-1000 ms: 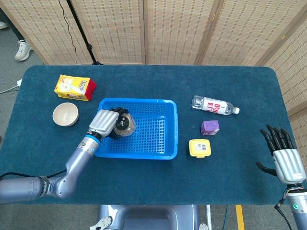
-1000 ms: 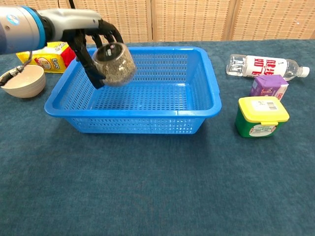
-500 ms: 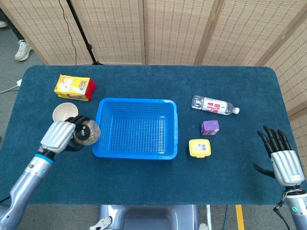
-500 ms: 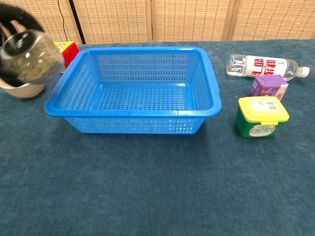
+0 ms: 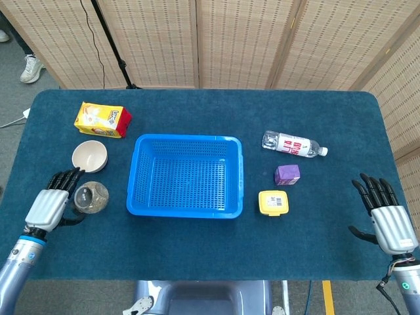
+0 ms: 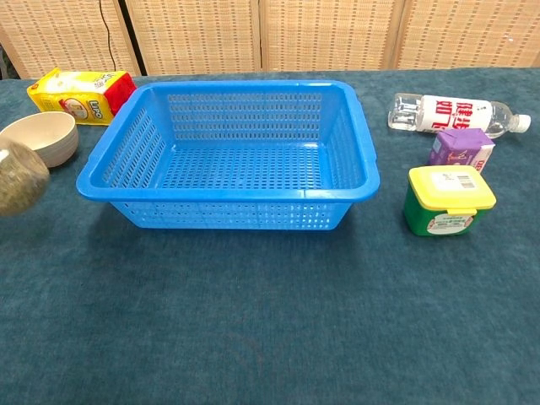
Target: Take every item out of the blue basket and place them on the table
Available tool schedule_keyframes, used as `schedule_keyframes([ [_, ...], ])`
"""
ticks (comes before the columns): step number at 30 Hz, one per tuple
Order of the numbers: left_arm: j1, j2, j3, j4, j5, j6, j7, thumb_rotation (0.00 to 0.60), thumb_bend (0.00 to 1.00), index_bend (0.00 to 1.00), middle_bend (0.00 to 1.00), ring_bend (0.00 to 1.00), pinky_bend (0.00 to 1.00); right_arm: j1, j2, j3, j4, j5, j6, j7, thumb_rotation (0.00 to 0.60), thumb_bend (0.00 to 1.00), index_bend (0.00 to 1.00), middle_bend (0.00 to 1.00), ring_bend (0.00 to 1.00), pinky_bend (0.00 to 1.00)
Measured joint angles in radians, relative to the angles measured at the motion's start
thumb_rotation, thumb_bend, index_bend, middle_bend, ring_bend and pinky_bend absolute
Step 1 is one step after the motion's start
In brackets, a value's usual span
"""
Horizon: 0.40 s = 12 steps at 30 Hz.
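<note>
The blue basket (image 5: 187, 138) (image 6: 228, 196) stands mid-table with nothing inside it. A clear round jar (image 5: 90, 197) (image 6: 18, 178) with dark contents lies on the blue cloth left of the basket, just below the bowl. My left hand (image 5: 48, 205) is right beside the jar on its left, fingers straightened and spread, thumb below the jar; the chest view shows no fingers on the jar. My right hand (image 5: 388, 217) hovers at the table's near right corner with fingers spread and nothing in it.
A beige bowl (image 5: 89, 156) (image 6: 38, 137) and a yellow snack packet (image 5: 102, 119) (image 6: 80, 93) sit at the left. Right of the basket lie a water bottle (image 5: 293, 144) (image 6: 451, 113), a purple box (image 5: 287, 174) (image 6: 460, 148) and a yellow-lidded tub (image 5: 273, 203) (image 6: 449, 200).
My left hand carried the jar out of the basket, leftward and down to the table, then spread its fingers off it. The right hand barely moved.
</note>
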Motion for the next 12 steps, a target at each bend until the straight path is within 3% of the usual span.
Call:
schedule_keyframes([
  [12, 0.160, -0.003, -0.028, 0.002, 0.051, 0.232, -0.001, 0.519, 0.15, 0.00, 0.00, 0.00, 0.00, -0.011, 0.007, 0.013, -0.021, 0.010, 0.021, -0.056, 0.600, 0.00, 0.00, 0.00, 0.00, 0.00],
])
